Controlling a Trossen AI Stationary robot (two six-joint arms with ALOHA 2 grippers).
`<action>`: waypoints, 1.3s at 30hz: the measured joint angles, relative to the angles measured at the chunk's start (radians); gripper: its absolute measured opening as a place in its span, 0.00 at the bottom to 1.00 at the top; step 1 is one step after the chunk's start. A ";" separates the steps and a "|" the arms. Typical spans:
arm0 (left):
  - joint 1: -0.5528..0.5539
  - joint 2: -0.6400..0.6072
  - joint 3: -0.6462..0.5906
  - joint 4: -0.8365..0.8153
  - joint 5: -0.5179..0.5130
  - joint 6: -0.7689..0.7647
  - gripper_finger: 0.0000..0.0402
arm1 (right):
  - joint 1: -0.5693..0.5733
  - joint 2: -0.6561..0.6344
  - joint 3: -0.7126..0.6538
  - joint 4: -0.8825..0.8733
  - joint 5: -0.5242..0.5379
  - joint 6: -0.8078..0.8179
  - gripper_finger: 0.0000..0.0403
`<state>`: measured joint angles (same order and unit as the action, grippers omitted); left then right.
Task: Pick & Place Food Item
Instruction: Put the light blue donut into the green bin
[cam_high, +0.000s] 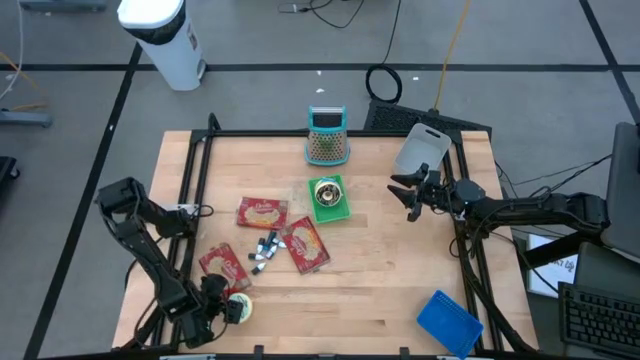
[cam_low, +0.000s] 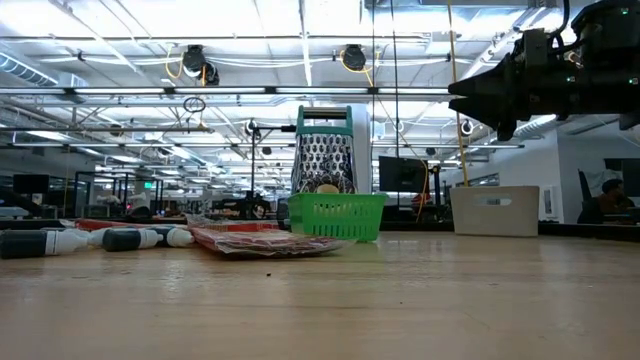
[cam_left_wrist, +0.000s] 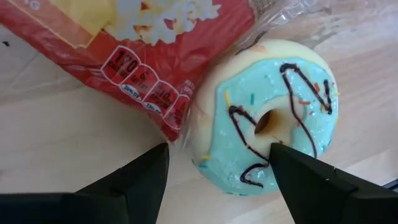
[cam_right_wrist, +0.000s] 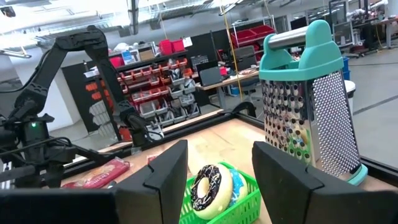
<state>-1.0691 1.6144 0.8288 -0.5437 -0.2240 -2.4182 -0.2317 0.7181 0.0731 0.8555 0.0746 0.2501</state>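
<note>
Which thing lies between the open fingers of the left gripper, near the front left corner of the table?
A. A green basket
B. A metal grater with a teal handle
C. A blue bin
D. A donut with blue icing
D: the left wrist view shows the blue-iced donut between the open fingers of the left gripper, beside a red popcorn bag.

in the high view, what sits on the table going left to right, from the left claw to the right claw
left claw over the blue-iced donut → red popcorn packet → green basket holding a donut → grey bin → right claw, open → blue bin. The other packets, the markers and the grater overlap in that order, so they are left out.
</note>
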 joint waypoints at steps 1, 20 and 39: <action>0.004 0.000 0.000 0.004 -0.004 0.002 0.70 | 0.000 0.000 0.000 -0.001 0.000 0.000 0.42; 0.021 0.006 -0.005 0.028 -0.208 0.113 0.37 | 0.000 0.000 0.000 -0.019 0.001 0.000 0.42; 0.028 -0.100 -0.004 0.102 -0.528 0.408 0.03 | 0.005 0.000 0.000 0.001 -0.130 0.001 0.42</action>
<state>-1.0410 1.5141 0.8246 -0.4421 -0.7517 -2.0105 -0.2272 0.7181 0.0731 0.8565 -0.0556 0.2512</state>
